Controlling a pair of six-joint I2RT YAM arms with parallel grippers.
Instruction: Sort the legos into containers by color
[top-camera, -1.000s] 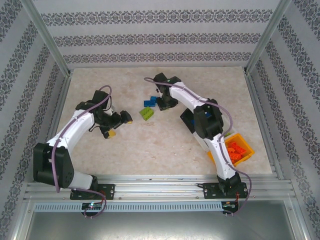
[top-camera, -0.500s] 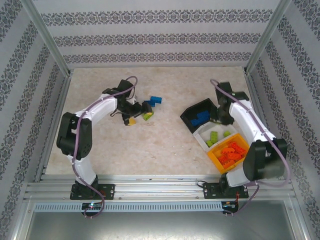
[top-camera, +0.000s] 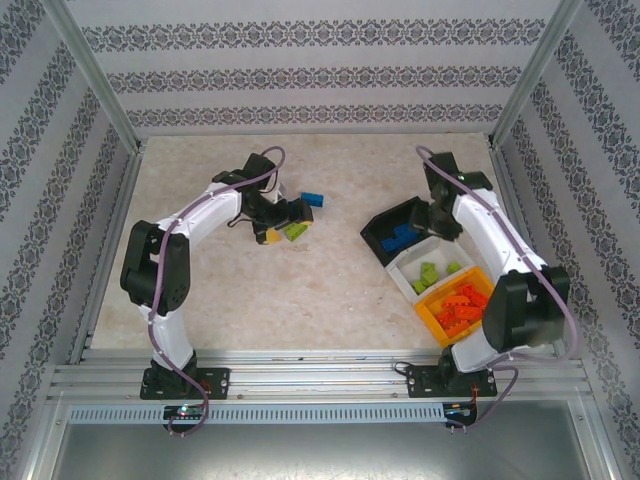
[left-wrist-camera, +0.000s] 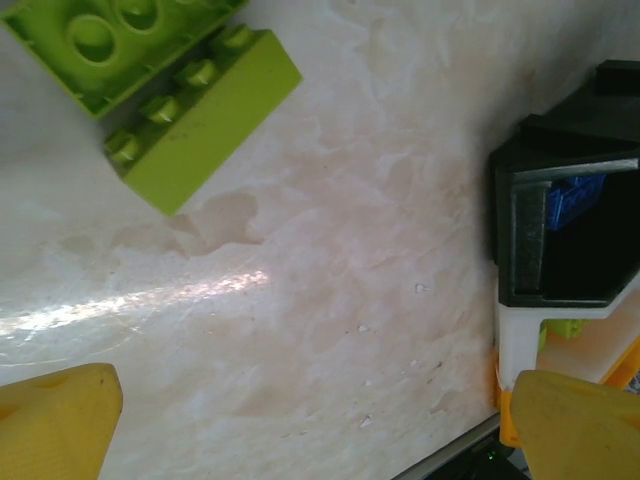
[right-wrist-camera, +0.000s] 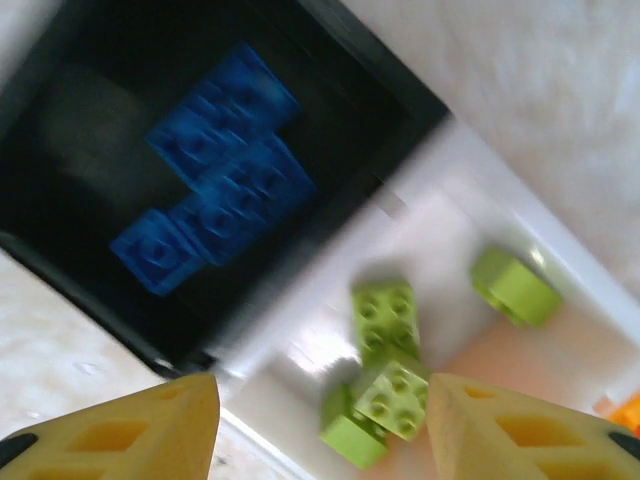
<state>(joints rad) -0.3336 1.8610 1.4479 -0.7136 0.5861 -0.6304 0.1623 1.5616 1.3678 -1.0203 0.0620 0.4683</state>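
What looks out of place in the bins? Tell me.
Nothing stands out: blue studded bricks lie in the black plastic bin, lime green ones in the white bin, orange-red ones in the orange-yellow bin.

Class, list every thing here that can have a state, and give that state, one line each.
left gripper, open, empty.
right gripper, open, empty, above the bins.
black bin, holds blue bricks.
white bin, holds green bricks.
orange bin, holds orange-red bricks.
loose blue brick, on the table, unsorted.
loose green bricks, on the table, unsorted.
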